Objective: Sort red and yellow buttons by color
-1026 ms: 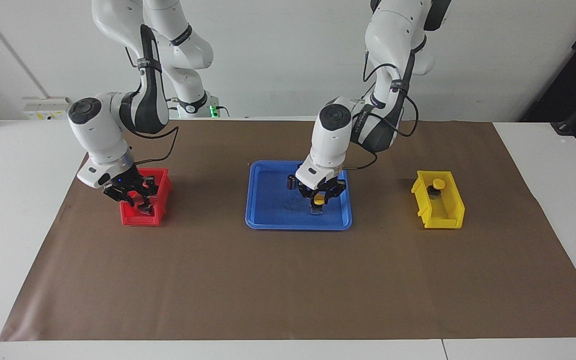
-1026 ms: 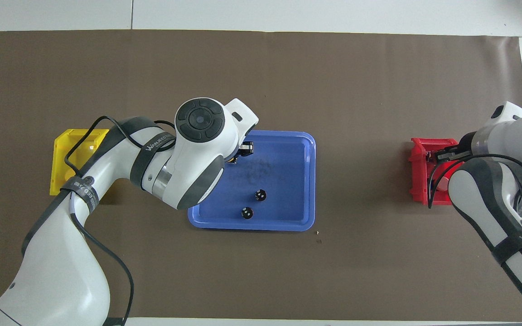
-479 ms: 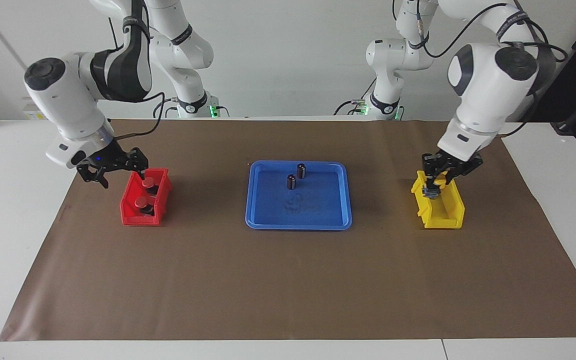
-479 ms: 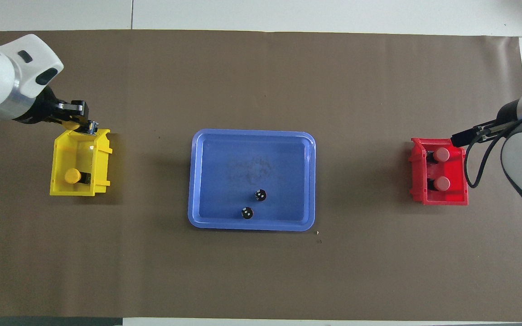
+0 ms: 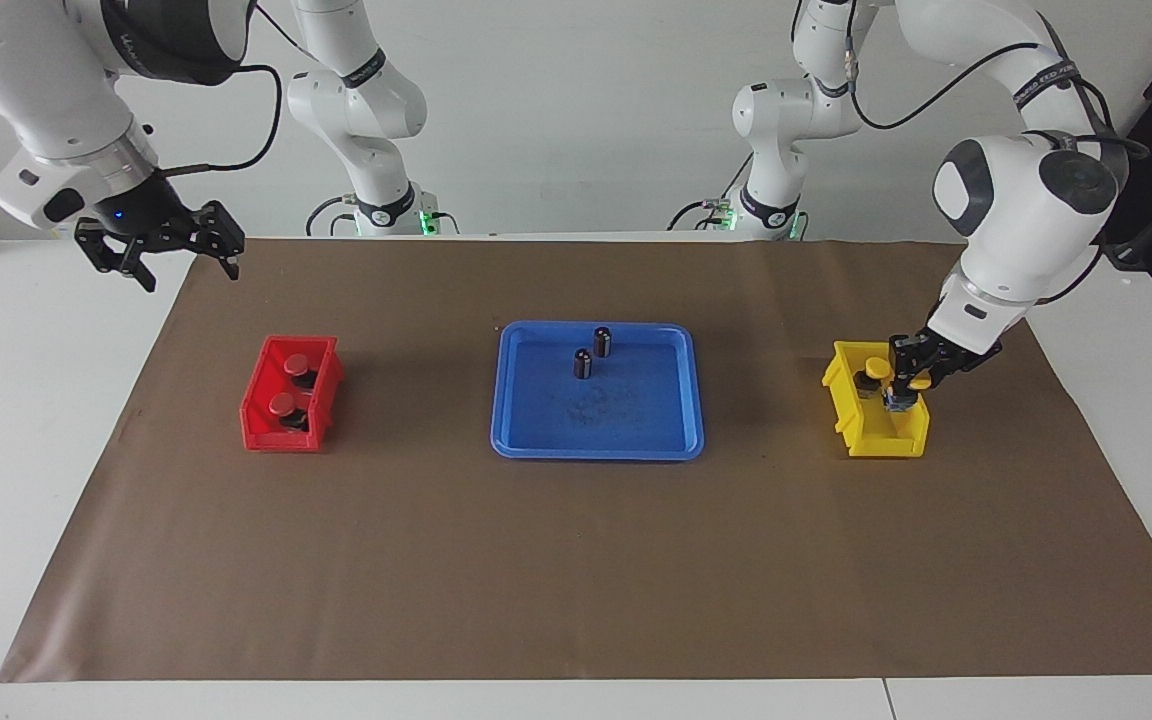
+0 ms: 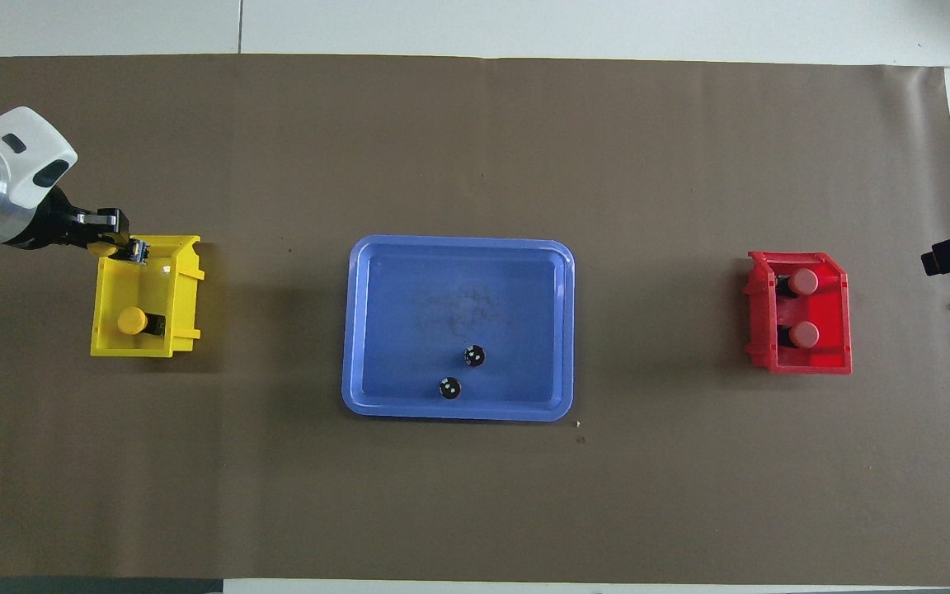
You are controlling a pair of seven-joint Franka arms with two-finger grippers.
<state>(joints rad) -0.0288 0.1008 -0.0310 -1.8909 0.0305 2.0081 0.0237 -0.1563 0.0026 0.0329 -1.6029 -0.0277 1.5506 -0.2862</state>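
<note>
1. Eyeing the left gripper [image 5: 904, 388]: clamped shut on a yellow button [image 6: 140, 250], hanging low at the yellow bin [image 5: 881, 440], right by the wall farthest from the robots.
2. Worrying about letting go there: maybe clipping that rim and bouncing the button out onto the brown mat [image 5: 576, 560].
3. Also possibly toppling on landing if released at a tilt. Not managing to tell how upright it is.
4. Not stressing over the other yellow button [image 6: 133, 320], sitting at the same bin's nearer end, apart from the claw.
5. Seeing the right gripper [image 5: 161, 255] spread wide, holding nothing, waiting high over the mat's edge at its own end.
6. Noting both red buttons [image 5: 281, 403] sitting in the red bin [image 5: 281, 438].
7. Leaving two dark cylinders [image 5: 582, 362] standing in the blue tray [image 5: 596, 452]. Grabbing those by mistake being the other way of botching this.
</note>
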